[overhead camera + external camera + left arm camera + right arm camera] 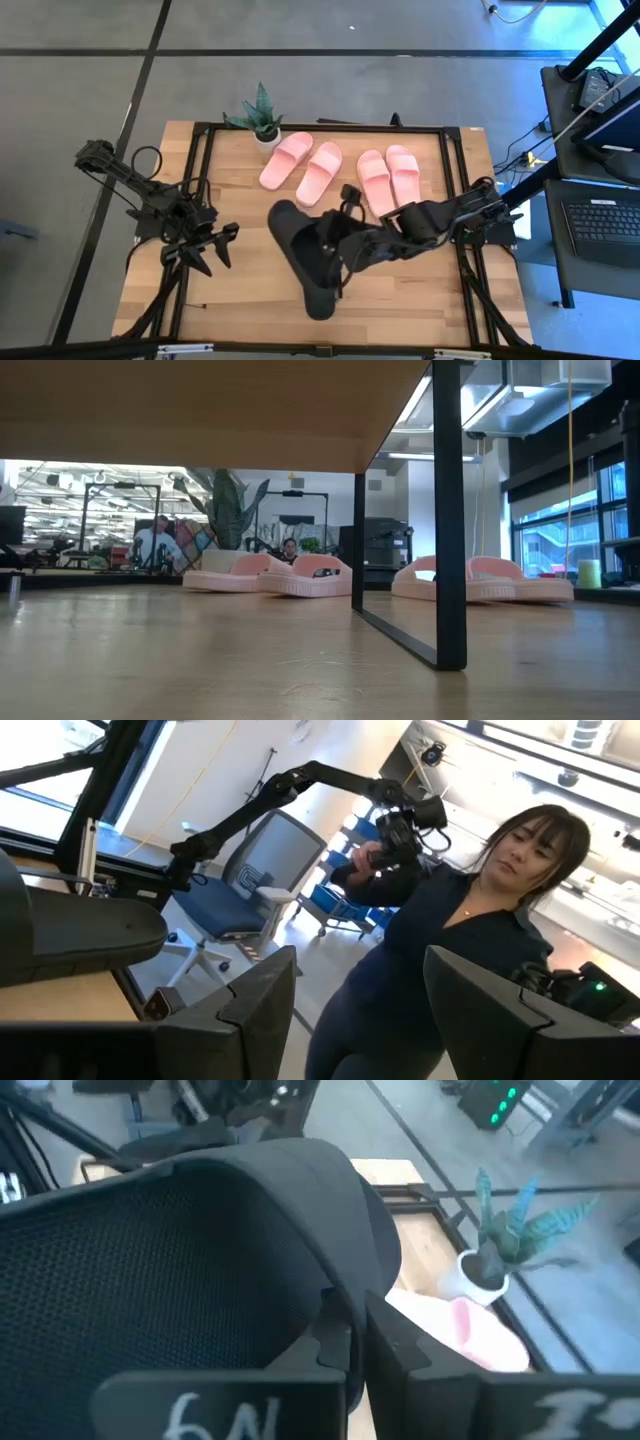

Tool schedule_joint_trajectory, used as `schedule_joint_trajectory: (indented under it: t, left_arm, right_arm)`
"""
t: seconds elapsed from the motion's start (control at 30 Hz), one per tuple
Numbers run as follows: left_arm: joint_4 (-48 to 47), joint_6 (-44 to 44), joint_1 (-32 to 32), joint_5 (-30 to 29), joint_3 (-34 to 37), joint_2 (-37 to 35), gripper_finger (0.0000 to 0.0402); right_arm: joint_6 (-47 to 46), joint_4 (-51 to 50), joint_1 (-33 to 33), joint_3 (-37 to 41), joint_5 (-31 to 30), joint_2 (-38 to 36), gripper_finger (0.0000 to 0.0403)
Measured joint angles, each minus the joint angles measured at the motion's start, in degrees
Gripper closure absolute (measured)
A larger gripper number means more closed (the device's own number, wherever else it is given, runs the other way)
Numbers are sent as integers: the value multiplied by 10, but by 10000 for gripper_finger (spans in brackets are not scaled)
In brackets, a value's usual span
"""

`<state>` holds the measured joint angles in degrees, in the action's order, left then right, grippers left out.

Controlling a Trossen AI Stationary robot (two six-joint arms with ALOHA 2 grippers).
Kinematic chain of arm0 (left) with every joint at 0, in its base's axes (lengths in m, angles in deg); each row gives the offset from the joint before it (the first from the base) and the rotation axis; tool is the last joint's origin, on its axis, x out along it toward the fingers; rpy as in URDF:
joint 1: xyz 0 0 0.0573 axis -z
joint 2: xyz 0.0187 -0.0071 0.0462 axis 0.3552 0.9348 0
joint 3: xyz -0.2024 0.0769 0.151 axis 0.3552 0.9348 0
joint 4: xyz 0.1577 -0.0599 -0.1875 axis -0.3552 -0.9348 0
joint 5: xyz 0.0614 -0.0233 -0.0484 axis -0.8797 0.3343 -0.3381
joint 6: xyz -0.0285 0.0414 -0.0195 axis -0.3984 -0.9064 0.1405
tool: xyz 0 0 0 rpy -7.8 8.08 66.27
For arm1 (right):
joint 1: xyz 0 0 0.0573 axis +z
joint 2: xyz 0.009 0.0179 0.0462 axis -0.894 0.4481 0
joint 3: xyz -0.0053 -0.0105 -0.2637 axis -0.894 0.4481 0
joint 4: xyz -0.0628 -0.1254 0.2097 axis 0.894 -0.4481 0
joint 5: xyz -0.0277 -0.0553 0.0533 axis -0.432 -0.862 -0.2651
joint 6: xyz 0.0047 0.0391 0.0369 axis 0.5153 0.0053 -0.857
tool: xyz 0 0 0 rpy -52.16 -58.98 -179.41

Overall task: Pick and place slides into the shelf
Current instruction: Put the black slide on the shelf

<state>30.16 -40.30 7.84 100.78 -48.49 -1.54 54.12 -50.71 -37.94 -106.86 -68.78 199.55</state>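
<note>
From above, two pink pairs of slides [300, 163] [387, 176] lie on the wooden tabletop [240, 290] beside a potted plant [262, 120], while the right claw [335, 245] is clamped on a black slide [300, 250] held over the middle and the left claw [205, 250] waits, fingers apart, near the left edge. At tabletop level the pink pairs [265, 573] [480, 580] sit beyond the shelf [250, 410], its board overhead; the left wrist view shows a person [440, 950], and in the right wrist view the claw's fingers carry writing I cannot read
</note>
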Motion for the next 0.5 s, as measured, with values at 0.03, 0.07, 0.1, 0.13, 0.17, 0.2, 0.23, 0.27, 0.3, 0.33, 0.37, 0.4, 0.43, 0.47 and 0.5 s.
schedule_joint_trajectory:
  t: [0.03,0.07,0.1,0.13,0.17,0.2,0.23,0.27,0.3,0.33,0.37,0.4,0.43,0.47,0.5]
  left_arm:
    - [0,5,0,-2,0,0,191]
    - [0,10,0,-7,0,0,191]
    - [0,16,0,-16,0,0,191]
    - [0,26,0,-29,0,0,191]
    - [0,37,-3,-44,0,0,191]
    - [0,46,-6,-58,0,0,191]
    - [0,52,-11,-65,0,0,191]
    - [0,53,-16,-65,0,0,191]
    - [0,51,-20,-63,0,1,191]
    - [0,43,-24,-62,0,1,191]
    - [1,36,-27,-62,0,1,191]
    - [2,29,-30,-64,0,-1,191]
    - [2,26,-33,-64,0,-4,191]
    - [4,26,-35,-64,0,-7,191]
    - [8,26,-36,-65,0,-9,191]
  right_arm:
    - [7,5,0,0,0,4,390]
    - [17,10,0,0,0,10,390]
    - [28,12,0,0,0,17,390]
    - [37,12,0,0,1,23,390]
    - [46,12,0,1,2,30,390]
    - [49,13,0,1,5,35,390]
    - [49,12,0,1,9,39,390]
    - [49,12,0,1,13,44,390]
    - [48,14,0,1,15,47,390]
    - [48,13,0,1,20,49,390]
    - [48,11,0,1,25,52,390]
    - [48,13,0,1,26,55,390]
    - [48,13,0,1,27,57,390]
    - [48,11,0,1,28,57,390]
    - [47,12,0,1,28,57,390]
